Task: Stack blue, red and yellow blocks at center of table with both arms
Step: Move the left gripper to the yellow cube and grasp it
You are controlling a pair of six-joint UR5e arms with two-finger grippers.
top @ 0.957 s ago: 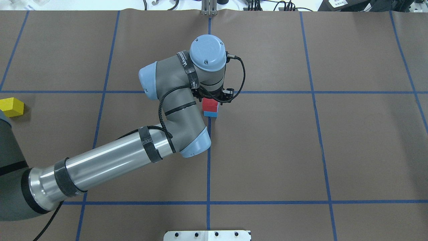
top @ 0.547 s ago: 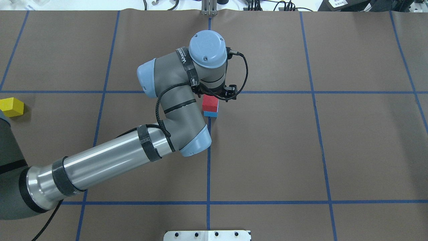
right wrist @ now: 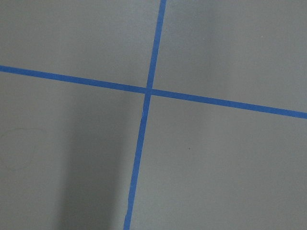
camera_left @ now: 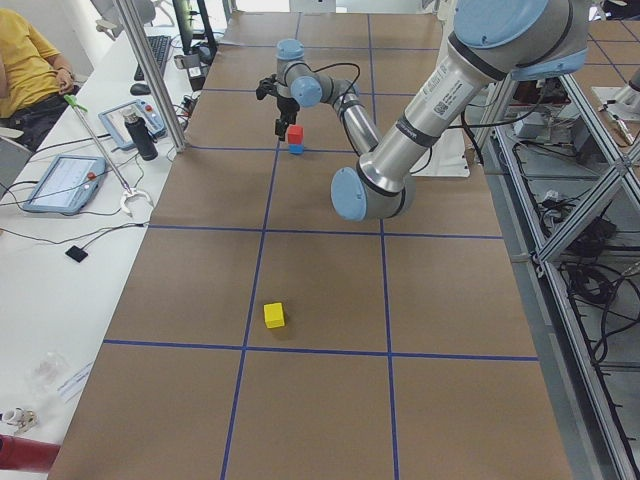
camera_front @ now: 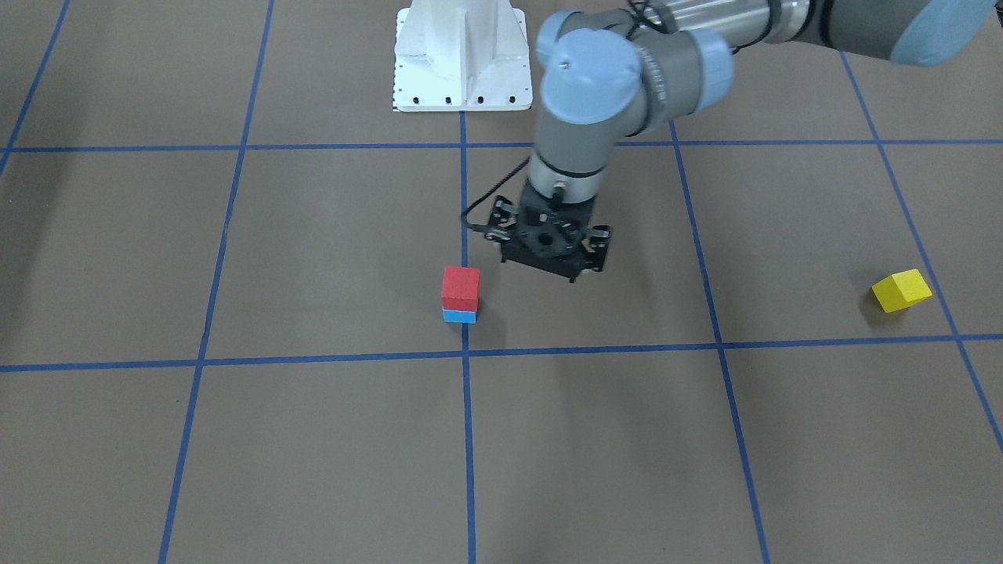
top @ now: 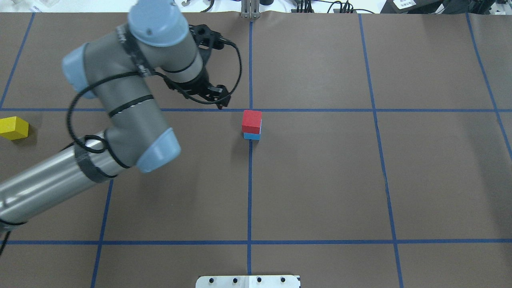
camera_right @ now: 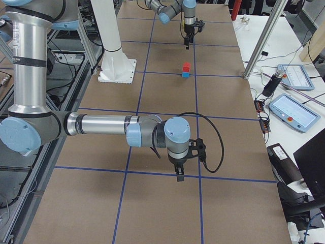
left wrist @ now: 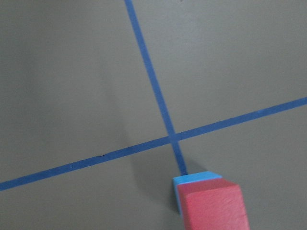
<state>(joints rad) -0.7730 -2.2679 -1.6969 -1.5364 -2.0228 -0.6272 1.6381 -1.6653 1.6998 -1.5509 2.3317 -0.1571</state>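
Observation:
A red block [top: 251, 121] sits on a blue block [top: 251, 136] at the table's centre, also in the front view (red [camera_front: 460, 287], blue [camera_front: 459, 316]) and the left wrist view [left wrist: 213, 206]. A yellow block [top: 14, 127] lies alone at the far left edge, also in the front view [camera_front: 901, 290]. My left gripper [top: 212, 96] hangs raised and empty, left of the stack and apart from it; it looks open [camera_front: 548, 262]. My right gripper [camera_right: 179, 173] shows only in the exterior right view, raised over bare table far from the blocks; I cannot tell its state.
The brown table is marked with a grid of blue tape lines. The white robot base [camera_front: 462, 55] stands at the robot's side of the table. Tablets and an operator [camera_left: 30, 60] are beside the table's far edge.
My left gripper has left the red block on the blue one, risen, and swung away to the left. The stack and the yellow block have not moved.

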